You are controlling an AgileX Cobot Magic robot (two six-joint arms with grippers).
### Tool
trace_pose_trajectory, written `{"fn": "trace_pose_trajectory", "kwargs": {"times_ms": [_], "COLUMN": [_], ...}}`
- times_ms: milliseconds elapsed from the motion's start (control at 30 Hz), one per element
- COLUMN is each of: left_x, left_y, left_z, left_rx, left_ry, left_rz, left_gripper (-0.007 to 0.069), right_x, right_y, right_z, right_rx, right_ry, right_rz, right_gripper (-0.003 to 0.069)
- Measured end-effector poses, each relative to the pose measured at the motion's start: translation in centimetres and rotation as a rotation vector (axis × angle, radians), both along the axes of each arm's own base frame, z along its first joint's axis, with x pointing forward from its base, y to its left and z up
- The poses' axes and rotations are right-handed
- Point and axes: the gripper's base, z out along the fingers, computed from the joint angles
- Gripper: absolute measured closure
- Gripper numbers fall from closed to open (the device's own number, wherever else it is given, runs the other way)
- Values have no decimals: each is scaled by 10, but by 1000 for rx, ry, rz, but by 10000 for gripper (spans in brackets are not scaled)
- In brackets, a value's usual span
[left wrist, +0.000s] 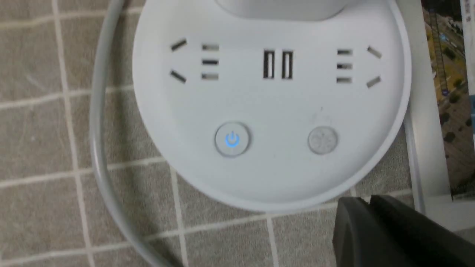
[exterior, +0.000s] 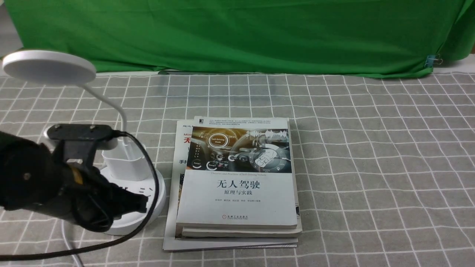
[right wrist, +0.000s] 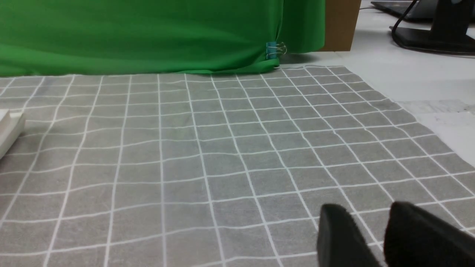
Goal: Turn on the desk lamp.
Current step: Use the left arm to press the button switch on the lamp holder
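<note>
While a grey checked cloth (exterior: pixel 371 167) covers the table and a green backdrop (exterior: pixel 241 33) hangs along its far edge, few things lie on it: one lamp and one stack of books.

At far left stands the desk lamp (exterior: pixel 124 163), its disc head raised on the thin neck above the cup and round base. The left gripper (exterior: pixel 143 203) hangs over the base's near edge with its jaws pressed together, holding nothing. The arm and its black cable hide much of the base from the front.

The left wrist view shows two buttons on the base, a power button (left wrist: pixel 232 139) (its symbol glows blue) and a plain one (left wrist: pixel 323 140). Behind them are two USB slots (left wrist: pixel 278 65) between two socket groups. A grey cord (left wrist: pixel 98 129) curves around the base.

Just beside the lamp, three books (exterior: pixel 237 178) lie stacked. A blue clip (exterior: pixel 431 60) pins the backdrop at far right. The right gripper (right wrist: pixel 365 207) hovers over bare cloth, jaws slightly apart and holding nothing.
</note>
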Motion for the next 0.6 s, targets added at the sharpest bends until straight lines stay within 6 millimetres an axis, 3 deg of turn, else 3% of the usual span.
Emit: {"fn": "trace_pose_trajectory", "kwargs": {"times_ms": [200,600], "left_x": [17,28], "left_y": [-6,-6], "left_z": [-10,-29], "left_rx": [40,102], "left_ry": [-30,-24], "left_rz": [-28,-61], "left_gripper": [606,606], "right_x": [0,0], "right_y": [0,0], "right_z": [0,0], "right_rx": [0,0], "right_ry": [0,0], "right_rz": [0,0], "right_gripper": [414,414]}}
